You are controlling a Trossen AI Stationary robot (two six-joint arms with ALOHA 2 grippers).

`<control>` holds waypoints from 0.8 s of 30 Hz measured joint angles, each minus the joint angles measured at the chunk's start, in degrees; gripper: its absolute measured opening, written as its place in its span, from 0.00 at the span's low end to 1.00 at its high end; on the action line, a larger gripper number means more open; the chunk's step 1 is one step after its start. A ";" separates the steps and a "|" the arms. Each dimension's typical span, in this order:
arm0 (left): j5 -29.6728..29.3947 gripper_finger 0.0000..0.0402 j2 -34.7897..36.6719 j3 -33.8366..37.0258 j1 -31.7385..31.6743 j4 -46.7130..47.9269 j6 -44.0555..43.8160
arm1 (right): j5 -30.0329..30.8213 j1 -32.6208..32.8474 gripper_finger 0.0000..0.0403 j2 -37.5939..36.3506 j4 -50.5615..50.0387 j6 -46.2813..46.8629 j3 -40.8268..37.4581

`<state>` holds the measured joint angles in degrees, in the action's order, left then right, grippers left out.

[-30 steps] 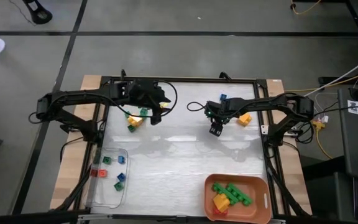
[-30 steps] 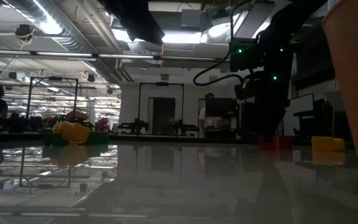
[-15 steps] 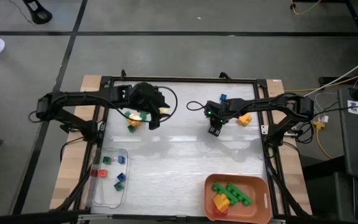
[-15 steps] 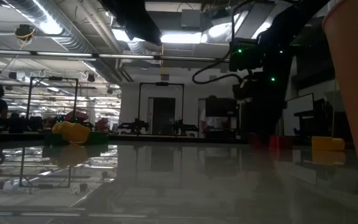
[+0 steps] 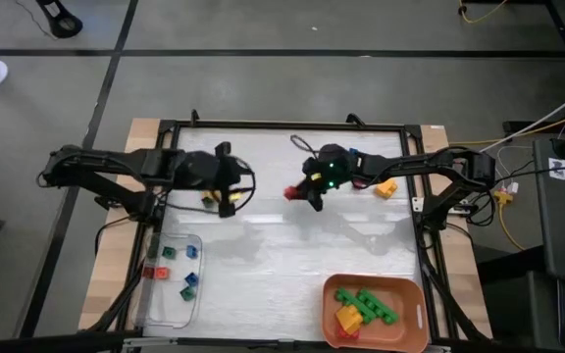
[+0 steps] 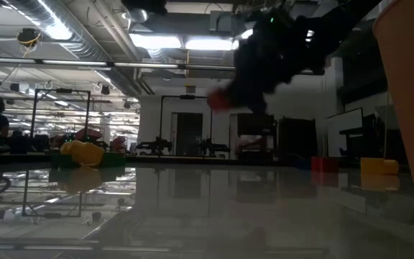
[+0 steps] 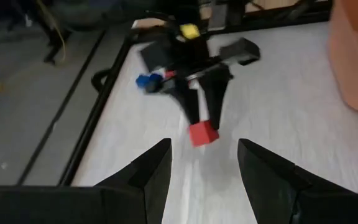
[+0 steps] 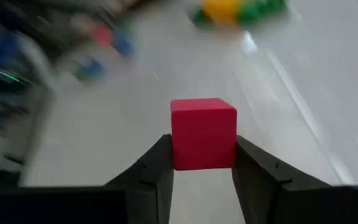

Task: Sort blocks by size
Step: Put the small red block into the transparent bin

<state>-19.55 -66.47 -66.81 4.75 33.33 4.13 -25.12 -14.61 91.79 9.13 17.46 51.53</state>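
Your right gripper [image 5: 300, 193] pinched the red cube [image 8: 203, 133] mid-frame, left fingers [image 7: 148, 176] empty; shallow-looking grip risked dropping it

- Table [image 5: 282, 255] centre frame in high view, arms reaching in from left and right edges.
- Left gripper [image 5: 226, 191] upper left of centre, just beside small cluster of blocks [image 5: 209, 199].
- Right gripper [image 5: 300, 192] upper centre, small cube [image 5: 290, 191] between its fingers, off the table.
- Three blocks [image 5: 386, 187] upper right, right of the right gripper.
- Clear tray [image 5: 155, 309] lower left, small cubes [image 5: 190, 282] inside.
- Bowl [image 5: 415, 309] lower right, long bricks [image 5: 369, 306] inside.
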 joint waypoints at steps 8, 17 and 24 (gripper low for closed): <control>-2.25 0.42 0.28 0.00 5.31 -0.36 5.72 | -7.98 0.00 0.34 0.00 26.78 6.83 0.04; -2.30 0.42 -0.02 0.00 4.61 -4.52 12.16 | -8.51 0.00 0.34 0.02 36.19 12.32 0.04; -7.54 0.42 -4.24 0.00 4.67 -10.24 25.84 | -8.42 0.00 0.34 0.02 38.00 15.53 0.04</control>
<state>-27.09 -70.71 -66.81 9.42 23.09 29.97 -33.54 -14.61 91.81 47.12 32.99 51.57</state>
